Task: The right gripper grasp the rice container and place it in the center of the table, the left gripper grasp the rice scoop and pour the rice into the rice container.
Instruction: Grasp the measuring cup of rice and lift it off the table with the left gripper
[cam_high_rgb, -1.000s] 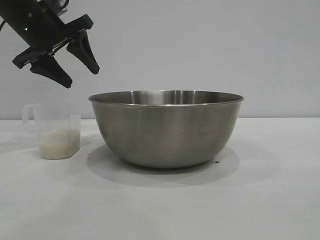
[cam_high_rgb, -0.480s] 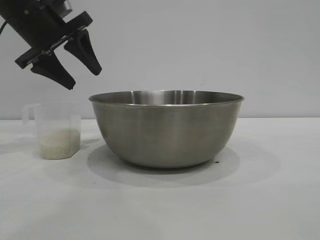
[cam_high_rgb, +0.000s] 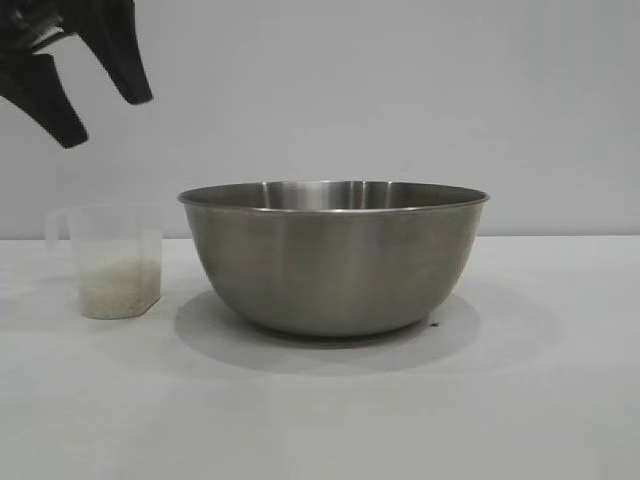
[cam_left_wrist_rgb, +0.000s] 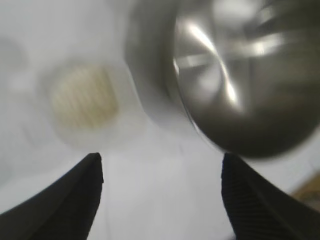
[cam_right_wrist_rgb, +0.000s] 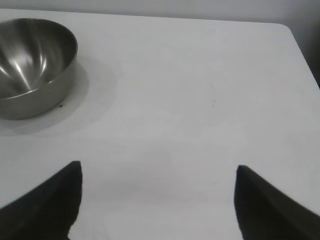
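Left gripper (cam_high_rgb: 95, 115): jaws spread wide and empty, fingertips pointing down, hanging high over the table (cam_high_rgb: 540, 400).
Rice scoop (cam_high_rgb: 112, 262): below the hand and well clear of it — upright, untouched, rice (cam_high_rgb: 120, 287) filling its lower part.
Rice container (cam_high_rgb: 332, 258): steel bowl beside the scoop, on the side away from the scoop's handle; no rice visible inside.
Right gripper (cam_right_wrist_rgb: 157, 200): parked well away from the bowl, jaws wide, holding nothing.
Doing the grasp well: descend straight, straddle the scoop, close gently — keep it level so no grains spill early.
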